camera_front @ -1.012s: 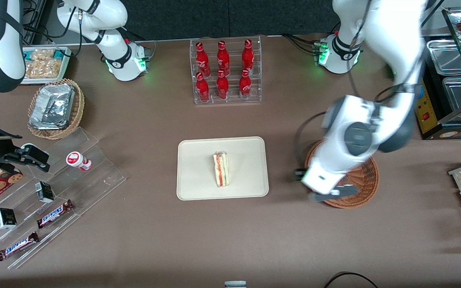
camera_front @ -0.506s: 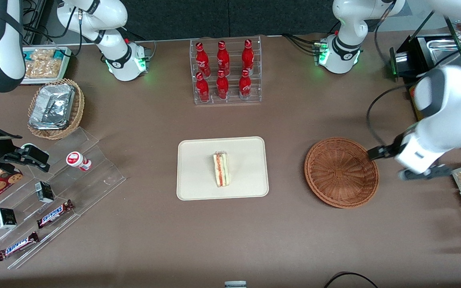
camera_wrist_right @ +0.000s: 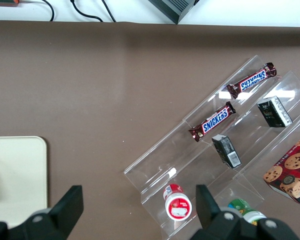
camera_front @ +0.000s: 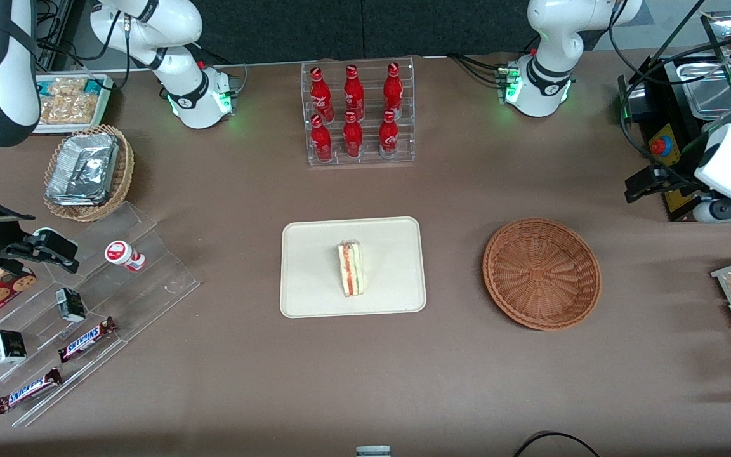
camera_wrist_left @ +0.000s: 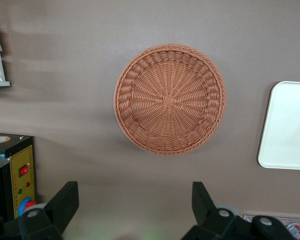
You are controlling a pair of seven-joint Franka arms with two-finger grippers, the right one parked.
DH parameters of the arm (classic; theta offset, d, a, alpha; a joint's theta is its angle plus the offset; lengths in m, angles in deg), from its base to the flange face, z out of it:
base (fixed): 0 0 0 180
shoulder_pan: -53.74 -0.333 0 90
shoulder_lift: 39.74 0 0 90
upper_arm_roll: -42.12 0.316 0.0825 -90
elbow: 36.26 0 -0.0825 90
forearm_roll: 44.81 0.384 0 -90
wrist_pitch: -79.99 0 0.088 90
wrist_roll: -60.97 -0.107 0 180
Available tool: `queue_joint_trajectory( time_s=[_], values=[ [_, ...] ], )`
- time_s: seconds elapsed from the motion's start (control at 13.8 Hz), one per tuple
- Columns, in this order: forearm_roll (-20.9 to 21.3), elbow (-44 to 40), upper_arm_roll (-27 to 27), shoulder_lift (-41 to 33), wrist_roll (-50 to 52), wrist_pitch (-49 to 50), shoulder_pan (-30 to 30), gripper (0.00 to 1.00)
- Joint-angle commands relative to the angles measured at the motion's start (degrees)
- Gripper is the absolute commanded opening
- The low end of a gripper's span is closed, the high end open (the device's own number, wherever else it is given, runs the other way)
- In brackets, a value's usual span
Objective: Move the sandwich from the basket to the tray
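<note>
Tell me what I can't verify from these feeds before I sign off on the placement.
- Sandwich on the tray: wrap and underside too small to check, front view.
- Basket: empty; wrist view cuts off most of the tray.
- End effector: open, raised toward the working arm's end; frame edge crops the arm.

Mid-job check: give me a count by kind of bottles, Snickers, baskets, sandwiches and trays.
Red bottles: 6
Snickers bars: 2
Wicker baskets: 2
Sandwich: 1
Tray: 1
Total: 12
Gripper: open, empty, above the table at the working arm's end.
</note>
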State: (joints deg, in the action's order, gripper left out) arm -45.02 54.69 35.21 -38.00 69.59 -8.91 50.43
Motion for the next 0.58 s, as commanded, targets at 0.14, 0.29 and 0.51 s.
queue_joint_trajectory(
  time_s=[0.14,0.29,0.51],
  values=[
    [-0.40,-1.56,-0.03,-1.21,-4.49,1.88,-0.11,1.00],
    [0.30,-1.47,-0.03,-2.26,-4.50,1.88,-0.11,1.00],
    [0.39,-1.47,-0.03,-2.18,-4.50,1.88,-0.11,1.00]
  ],
)
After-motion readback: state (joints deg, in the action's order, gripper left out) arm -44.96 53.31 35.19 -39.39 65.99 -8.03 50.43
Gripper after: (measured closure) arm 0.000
